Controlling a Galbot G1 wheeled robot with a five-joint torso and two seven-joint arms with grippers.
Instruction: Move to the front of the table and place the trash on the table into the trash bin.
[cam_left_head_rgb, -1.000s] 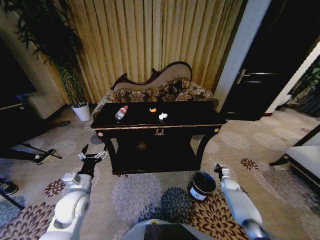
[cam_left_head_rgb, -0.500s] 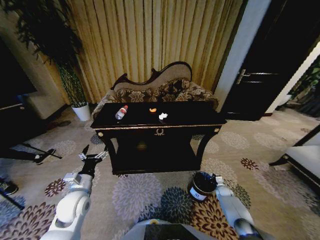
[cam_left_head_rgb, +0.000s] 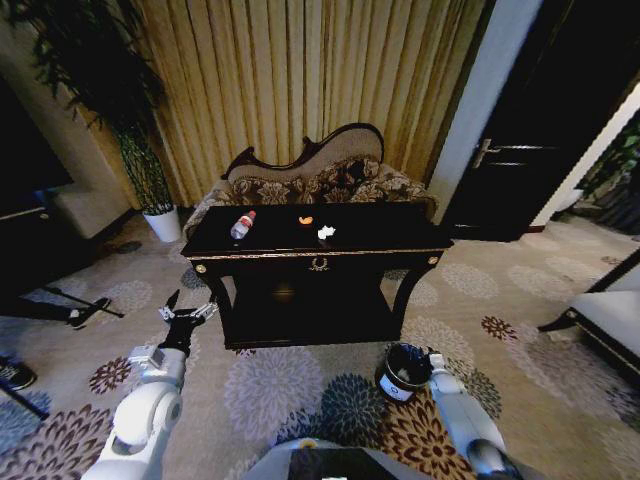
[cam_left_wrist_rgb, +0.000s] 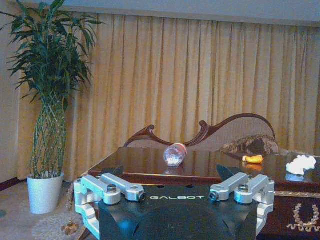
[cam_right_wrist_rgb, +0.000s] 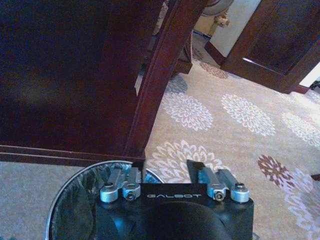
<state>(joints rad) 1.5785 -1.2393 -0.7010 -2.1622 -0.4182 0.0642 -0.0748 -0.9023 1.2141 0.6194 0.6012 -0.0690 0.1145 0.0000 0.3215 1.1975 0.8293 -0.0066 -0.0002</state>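
Observation:
The dark glossy table (cam_left_head_rgb: 400, 240) stands ahead of me, in front of a sofa. On its top lie a clear bottle (cam_left_head_rgb: 242, 224) with a red label, an orange scrap (cam_left_head_rgb: 305, 219) and a white paper wad (cam_left_head_rgb: 326, 232). The left wrist view shows the bottle (cam_left_wrist_rgb: 174, 154), the scrap (cam_left_wrist_rgb: 253, 159) and the wad (cam_left_wrist_rgb: 300, 164) at table height. My left gripper (cam_left_head_rgb: 185, 318) is open, a little above table height in front of the table's left end. The trash bin (cam_left_head_rgb: 403, 372) stands on the carpet by the right front leg. My right gripper (cam_left_head_rgb: 432, 358) is open at the bin's rim (cam_right_wrist_rgb: 75, 192), holding nothing.
A potted plant in a white pot (cam_left_head_rgb: 163, 223) stands at the back left. The patterned sofa (cam_left_head_rgb: 320, 180) and curtains are behind the table, and a dark door (cam_left_head_rgb: 520, 150) is at the right. A table leg (cam_right_wrist_rgb: 155, 80) rises just beyond the bin. A chair edge (cam_left_head_rgb: 610, 320) is far right.
My right arm has drawn in and down, bringing its gripper from right of the bin to the bin's rim. The left arm and the trash have not moved.

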